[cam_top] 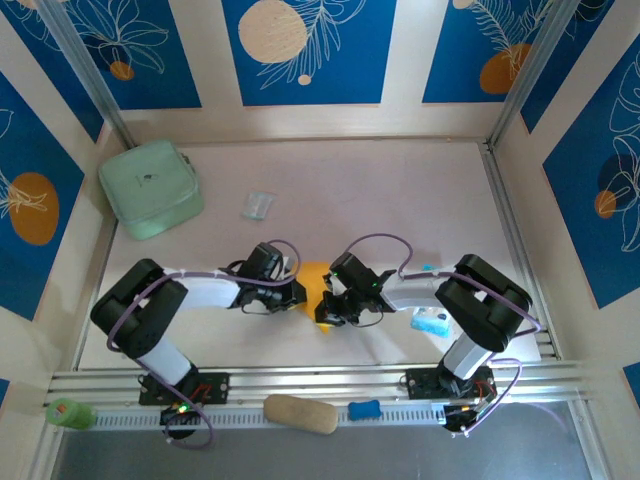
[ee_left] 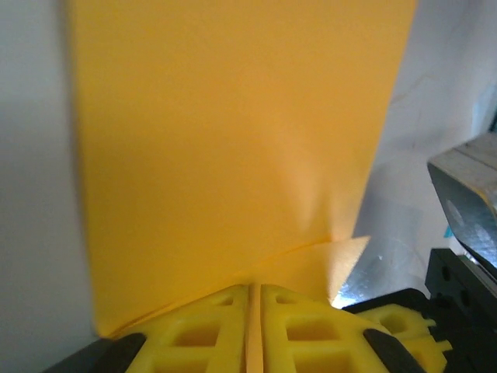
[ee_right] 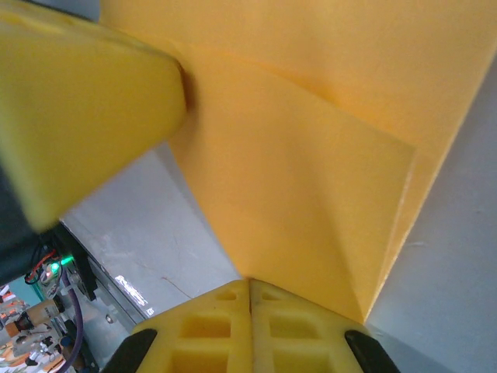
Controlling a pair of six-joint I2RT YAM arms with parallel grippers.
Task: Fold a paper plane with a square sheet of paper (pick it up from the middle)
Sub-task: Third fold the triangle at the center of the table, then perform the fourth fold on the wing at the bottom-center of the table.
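orange-yellow square sheet of paper lies on the bench between left pincer and right pincer, each clamped on an edge (fingers pressed together). the right wrist view catches a folded flap. from above, the pale bench carries a mint-green pouch far beyond the left pincer, with blue patterned walls around.

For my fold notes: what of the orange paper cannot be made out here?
Top view: square sheet of paper mostly covered by left gripper and right gripper.
Left wrist view: top edge cut off by the frame.
Right wrist view: part hidden behind the left gripper's blurred finger.
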